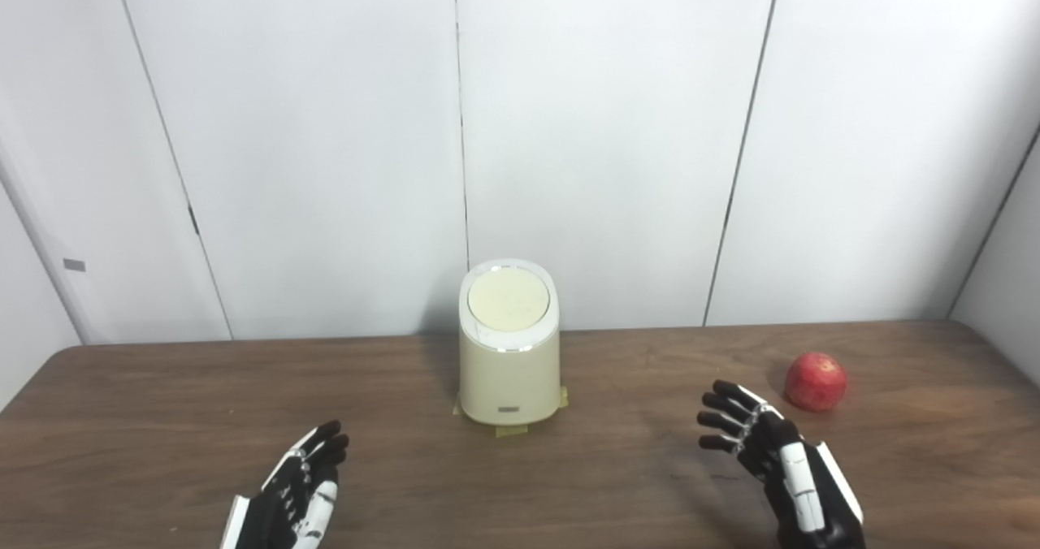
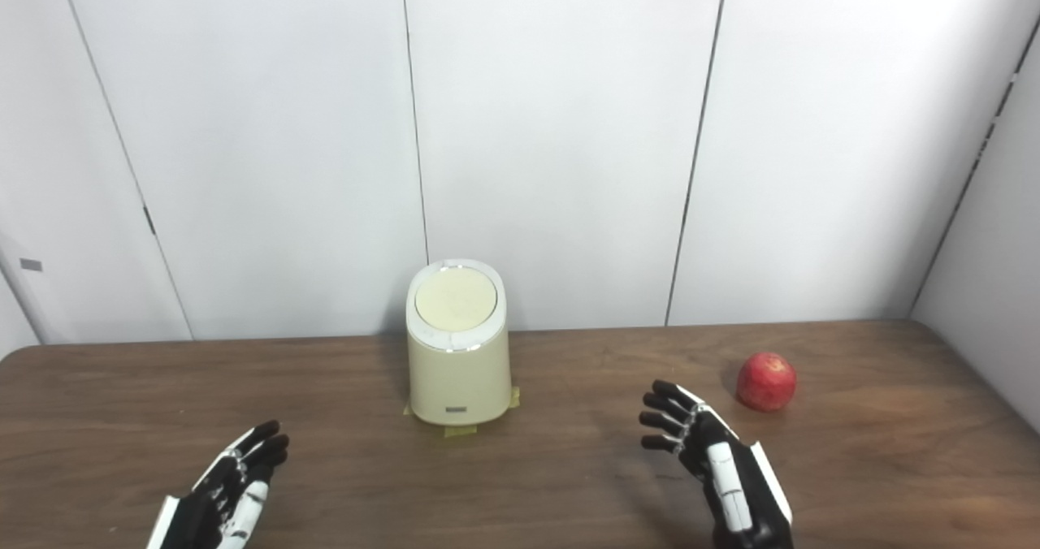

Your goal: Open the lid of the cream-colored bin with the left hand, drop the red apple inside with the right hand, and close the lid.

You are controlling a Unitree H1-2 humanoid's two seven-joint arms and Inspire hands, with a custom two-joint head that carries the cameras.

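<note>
Task status: no step is complete. The cream-colored bin point(image 1: 509, 354) stands at centre frame on the tabletop point(image 1: 162, 419), its lid point(image 1: 509, 299) shut. The red apple point(image 1: 816, 381) rests on the tabletop at right of frame, well apart from the bin. The left robot hand point(image 1: 296, 484) — lower left, fingers spread, empty — hovers near the tabletop. The right robot hand point(image 1: 772, 451) — lower right, fingers spread, empty — sits near the apple without touching it. Remaining: open lid, drop apple inside, close lid.
</note>
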